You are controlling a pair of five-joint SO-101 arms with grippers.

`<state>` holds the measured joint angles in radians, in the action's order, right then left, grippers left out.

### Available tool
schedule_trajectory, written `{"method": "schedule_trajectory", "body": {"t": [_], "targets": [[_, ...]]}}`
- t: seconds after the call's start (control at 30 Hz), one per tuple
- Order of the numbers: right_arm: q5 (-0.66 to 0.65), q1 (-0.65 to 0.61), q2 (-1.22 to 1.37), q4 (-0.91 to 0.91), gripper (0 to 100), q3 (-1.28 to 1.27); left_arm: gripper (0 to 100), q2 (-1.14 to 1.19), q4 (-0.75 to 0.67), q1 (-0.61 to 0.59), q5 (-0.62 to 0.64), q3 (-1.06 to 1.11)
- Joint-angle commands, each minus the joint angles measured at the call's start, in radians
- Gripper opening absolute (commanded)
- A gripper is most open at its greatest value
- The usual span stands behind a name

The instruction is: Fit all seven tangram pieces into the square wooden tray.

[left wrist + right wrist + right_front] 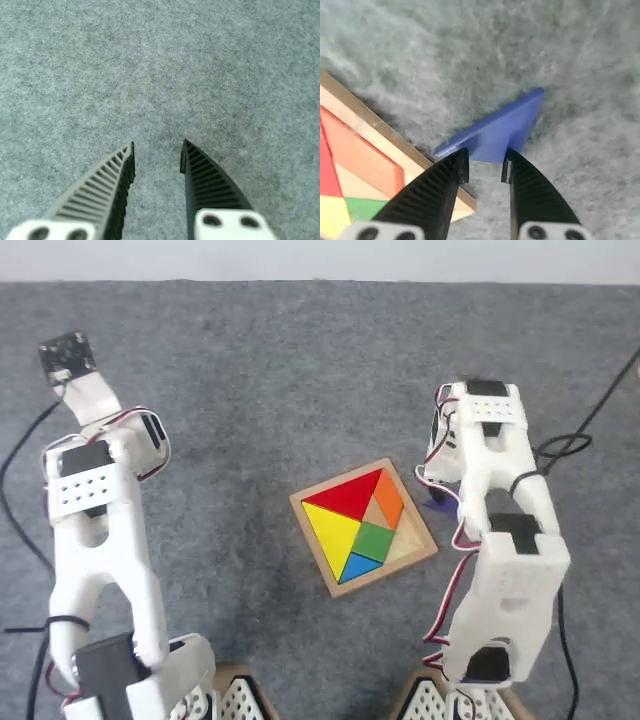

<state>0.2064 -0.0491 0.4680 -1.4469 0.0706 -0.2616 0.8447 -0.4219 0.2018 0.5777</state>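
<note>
Several coloured pieces sit in the square wooden tray [317,545], so with the right gripper [485,157] fingers parted over the blue piece [505,127] just outside its rim, pinch it, lift it level and turn it to match the bare slot, while the left gripper [158,145] fingers hang open over the bench.

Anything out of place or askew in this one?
One violet-blue piece lies outside the wooden tray, on the carpet beside its edge, at the right gripper. Bare wood shows in the tray where pieces are missing.
</note>
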Motion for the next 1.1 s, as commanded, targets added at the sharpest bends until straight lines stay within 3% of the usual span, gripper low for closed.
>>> {"method": "schedule_trajectory", "body": {"t": [0.0, 0.23, 0.57, 0.73, 0.87, 1.07], "targets": [[0.066, 0.008, -0.113, 0.053, 12.4, -0.038, 15, -0.012, 0.006, 0.006, 0.003, -0.039], [0.141, 0.019, -0.120, 0.104, 12.4, -0.091, 15, -0.009, 0.006, 0.006, 0.003, -0.038], [0.038, 0.056, -0.291, 0.035, 12.4, -0.144, 15, -0.006, 0.003, 0.009, 0.003, -0.036], [-0.002, 0.047, -0.449, 0.139, 12.3, -0.324, 15, -0.006, 0.006, 0.009, 0.003, -0.036], [-0.005, 0.012, -0.427, 0.231, 12.3, -0.456, 15, -0.006, 0.006, 0.009, 0.003, -0.036], [-0.028, 0.002, -0.274, 0.242, 12.3, -0.400, 15, -0.006, 0.006, 0.008, 0.003, -0.036]]}}
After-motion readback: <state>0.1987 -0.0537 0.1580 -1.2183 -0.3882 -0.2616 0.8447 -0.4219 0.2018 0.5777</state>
